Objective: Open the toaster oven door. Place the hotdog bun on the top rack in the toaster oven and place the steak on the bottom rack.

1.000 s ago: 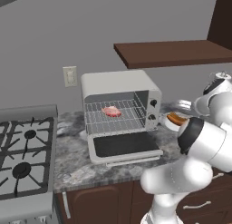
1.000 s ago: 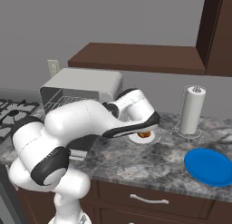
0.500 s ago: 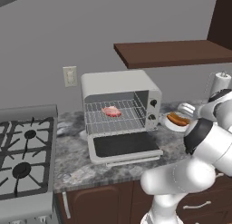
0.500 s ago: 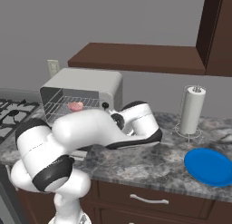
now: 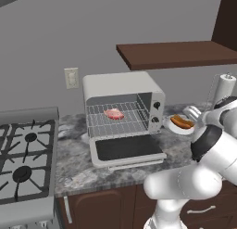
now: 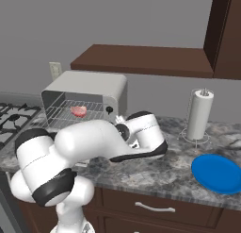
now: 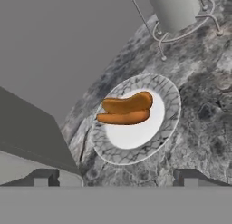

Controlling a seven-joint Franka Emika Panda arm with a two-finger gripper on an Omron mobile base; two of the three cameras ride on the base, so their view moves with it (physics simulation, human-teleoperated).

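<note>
The toaster oven (image 5: 121, 90) stands on the counter with its door (image 5: 127, 148) dropped flat in front. Inside, the steak (image 5: 114, 114) (image 6: 78, 111) lies on a silver wire rack (image 5: 132, 124); I cannot tell the top rack from the bottom rack. Just right of the oven, the hotdog bun (image 5: 181, 122) (image 7: 127, 109) rests in a white dish (image 5: 175, 129) (image 7: 168, 124). My gripper (image 7: 115, 178) hangs open a short way above the dish, looking down at the bun. Its fingertips (image 7: 45, 177) stand wide apart and hold nothing.
A paper towel roll on a wire stand (image 6: 198, 115) (image 7: 174, 10) is behind the dish. A blue plate (image 6: 217, 173) lies at the counter's right. The black-grated stove (image 5: 23, 154) sits left of the oven. A brown shelf (image 5: 178, 54) hangs above.
The arm has swung lower and to the right, so it now covers the dish in the right base view. The gripper has stayed open; steak and bun have not moved.
</note>
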